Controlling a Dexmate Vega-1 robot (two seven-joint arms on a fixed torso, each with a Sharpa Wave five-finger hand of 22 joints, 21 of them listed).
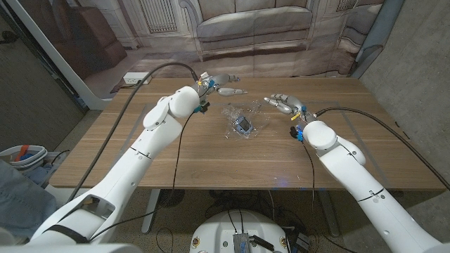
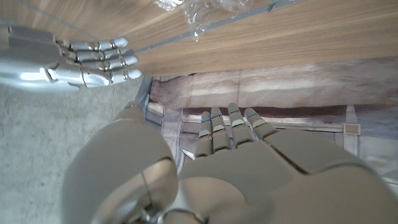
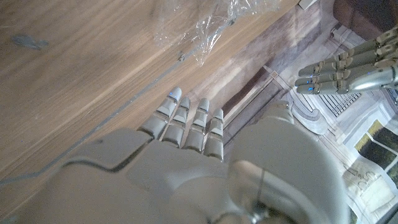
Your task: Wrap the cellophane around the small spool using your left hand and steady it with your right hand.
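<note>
Spool: we see the small spool (image 1: 244,126) at the middle of the wooden table (image 1: 140,151), lying on the cellophane (image 1: 242,119); its long axis is too small for us to tell
Cellophane: a crumpled clear sheet spread under and around the spool, stretching from the spool toward the table's far edge; its rim also shows in the left wrist view (image 2: 199,9) and the right wrist view (image 3: 211,25)
Left hand: we find the left hand (image 1: 219,84) beyond the spool and to its left, near the far edge, apart from the sheet; fingers straight and close together, holding nothing
Right hand: the right hand (image 1: 285,104) sits to the spool's right, just beside the cellophane; fingers extended side by side, empty
Room: bare wood lies between the spool and the near edge, and wide on both sides of the spool
</note>
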